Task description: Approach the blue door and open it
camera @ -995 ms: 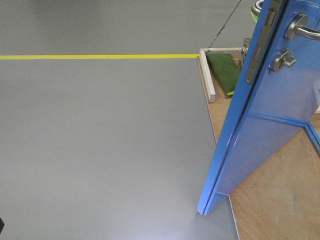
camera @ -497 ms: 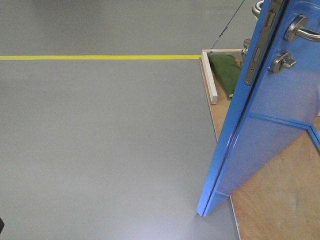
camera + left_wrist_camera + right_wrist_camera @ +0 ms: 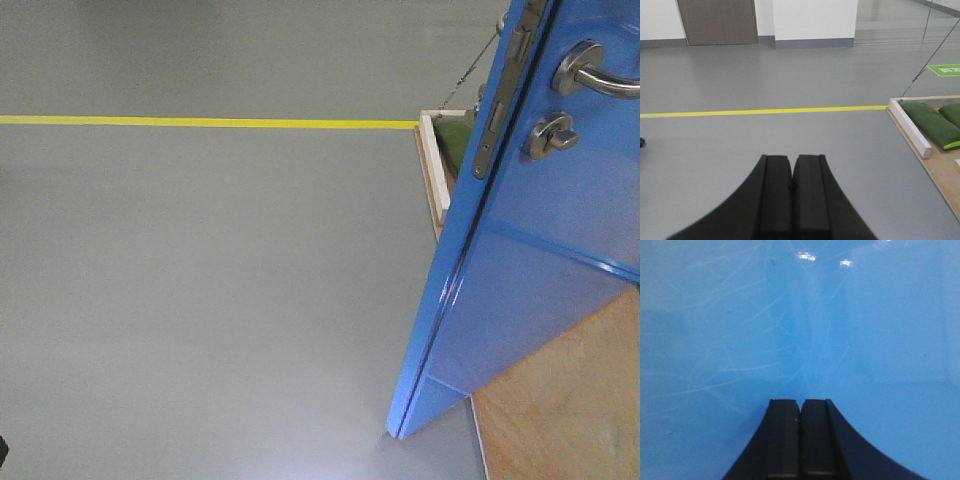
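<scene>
The blue door [image 3: 540, 250] stands upright and ajar on the right of the front view, directly ahead of the right gripper [image 3: 800, 405], which is closed and empty like the left gripper [image 3: 792, 160] facing the floor [image 3: 715, 150]; panel contact cannot be determined, and the lever handle [image 3: 590, 72] is cut off.

Left gripper [image 3: 791, 159]: matte black. Two flat-faced fingers [image 3: 777, 195], square-cut tips, only a thin seam between them. Outer sides flare out in broad curves toward the base. Right gripper [image 3: 800, 402]: same black build, same square tips, same flared sides.
</scene>
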You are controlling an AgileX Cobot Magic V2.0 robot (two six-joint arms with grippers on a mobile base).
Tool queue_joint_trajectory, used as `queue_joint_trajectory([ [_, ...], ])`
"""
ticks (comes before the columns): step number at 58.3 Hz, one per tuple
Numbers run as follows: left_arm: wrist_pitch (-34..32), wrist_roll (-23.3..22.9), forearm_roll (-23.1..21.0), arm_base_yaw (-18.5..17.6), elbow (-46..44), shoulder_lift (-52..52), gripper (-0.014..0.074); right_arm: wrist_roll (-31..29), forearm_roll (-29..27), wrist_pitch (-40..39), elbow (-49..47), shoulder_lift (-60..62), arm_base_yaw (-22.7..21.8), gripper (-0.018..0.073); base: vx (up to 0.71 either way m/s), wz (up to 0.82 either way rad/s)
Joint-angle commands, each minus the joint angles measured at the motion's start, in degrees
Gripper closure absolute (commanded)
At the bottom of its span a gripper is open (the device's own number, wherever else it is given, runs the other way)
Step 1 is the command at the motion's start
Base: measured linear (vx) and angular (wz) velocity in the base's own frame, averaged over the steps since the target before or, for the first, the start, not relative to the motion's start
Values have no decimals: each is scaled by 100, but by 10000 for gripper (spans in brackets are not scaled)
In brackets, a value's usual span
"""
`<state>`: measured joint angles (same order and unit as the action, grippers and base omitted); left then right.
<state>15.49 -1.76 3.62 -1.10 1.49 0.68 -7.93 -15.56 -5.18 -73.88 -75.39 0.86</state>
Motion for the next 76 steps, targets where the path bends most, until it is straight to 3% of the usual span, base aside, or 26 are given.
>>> queue_joint_trajectory([
  [1,-476,-5,-34,-2,-152,67,524,-30,40,-326,-184,43,36,547,19,9],
  [76,-476,-5,-34,-2,-152,67,524,-30,40,-321,-184,43,36,547,26,5],
])
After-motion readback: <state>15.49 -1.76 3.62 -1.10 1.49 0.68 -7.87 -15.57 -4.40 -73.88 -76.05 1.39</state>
